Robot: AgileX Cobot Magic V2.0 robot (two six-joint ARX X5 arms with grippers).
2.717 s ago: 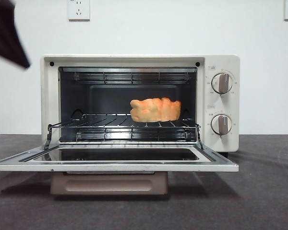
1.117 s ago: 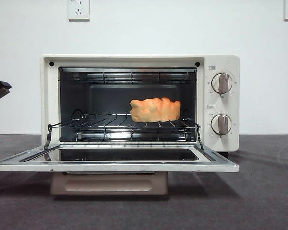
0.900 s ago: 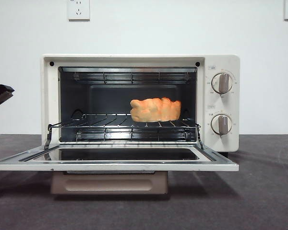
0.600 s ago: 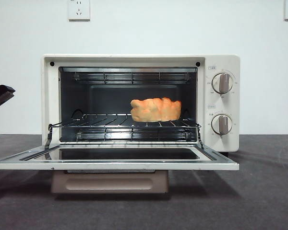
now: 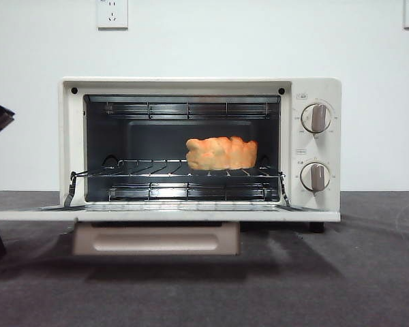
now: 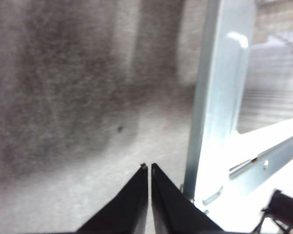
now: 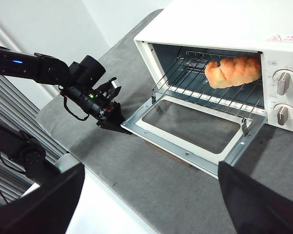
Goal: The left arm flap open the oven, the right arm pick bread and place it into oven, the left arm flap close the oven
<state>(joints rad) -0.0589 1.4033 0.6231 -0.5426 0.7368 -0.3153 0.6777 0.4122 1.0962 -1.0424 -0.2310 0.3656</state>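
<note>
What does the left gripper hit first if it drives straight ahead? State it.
Probably the oven door: the left gripper, jaws shut, sits at the corner of the door's metal frame. From its wrist view, the tips point slightly beside that edge toward the grey table, so depth is uncertain.

Lowered oven door blocks front; left claw beside it.

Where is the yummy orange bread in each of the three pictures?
Front view: the bread lies on the wire rack inside the oven, toward the knob side.
Left wrist view: the bread is not in it; only the door's edge shows.
Right wrist view: the bread lies on the rack, next to the knobs.
Shared landmark: the open door.
</note>
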